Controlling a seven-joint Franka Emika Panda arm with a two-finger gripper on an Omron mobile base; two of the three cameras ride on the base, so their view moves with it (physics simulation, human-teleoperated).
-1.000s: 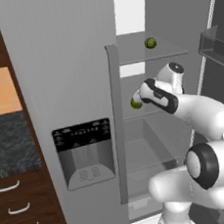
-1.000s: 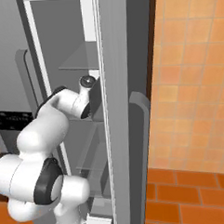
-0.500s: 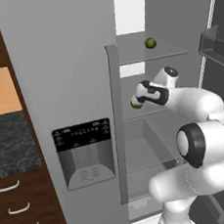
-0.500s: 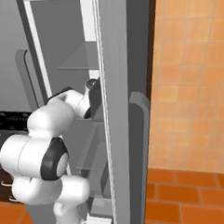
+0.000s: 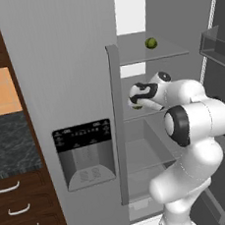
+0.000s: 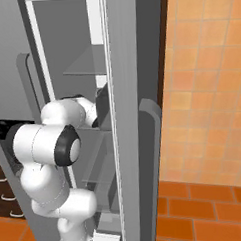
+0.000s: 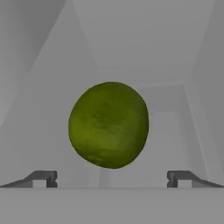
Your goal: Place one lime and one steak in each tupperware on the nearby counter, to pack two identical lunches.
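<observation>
Gripper fingers stand apart, unclamped, inside the open grey refrigerator. Round green lime rests on the middle glass shelf, dead ahead, centred between the fingertips. Judgement: a straight advance, then closing, secures it.

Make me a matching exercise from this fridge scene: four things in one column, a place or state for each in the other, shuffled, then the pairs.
Things:
1. lime on the upper shelf
2. lime in front of the gripper
3. gripper
4. counter

Places or states:
A. dark speckled stone, left of the fridge
B. open, fingers spread wide
C. high in the fridge, above the arm
D. centred between the fingers, not clamped

Pairs: 1-C, 2-D, 3-B, 4-A
</observation>
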